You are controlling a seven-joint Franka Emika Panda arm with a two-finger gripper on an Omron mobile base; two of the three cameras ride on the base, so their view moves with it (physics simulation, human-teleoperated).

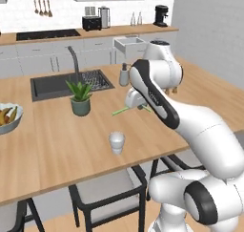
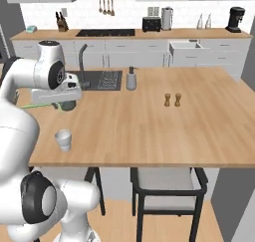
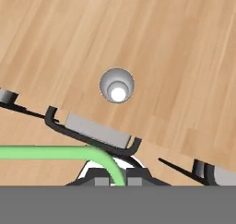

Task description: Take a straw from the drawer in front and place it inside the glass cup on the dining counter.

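My jaws [image 3: 118, 178] are clamped on the straw [image 3: 50, 152], which sticks out sideways from between them as a green bar; from the left base camera it pokes out to the left of my hand [image 1: 136, 100] above the desk [image 1: 57, 140]. From the right base camera only a short green bit shows beside my hand.

Straight ahead of my fingertips, down on the wood, stands the cup [image 3: 117, 85]; I look right into its round mouth. It is upright, near the front edge of the desk, well apart from the straw and below it. A dark-framed stool [image 3: 94, 133] shows at the desk's edge in the hand view, just nearer to me than the cup.

Beyond the cup sits a plant pot [image 1: 81, 104], and to the far left a bowl of fruit [image 1: 7, 116]. Behind the pot lies the dark sink [image 1: 66, 84] with its tap [image 1: 74, 59], and a soap bottle [image 1: 124, 76] stands beside the sink. Two small shakers [image 2: 172, 99] stand out on the bare wood to the right.

Against the back wall, the drawer [image 2: 187, 49] hangs pulled out of the grey cabinets. On the counter above it are a toaster [image 2: 151, 23], a kettle [image 2: 167, 18] and a coffee machine [image 2: 235, 18].
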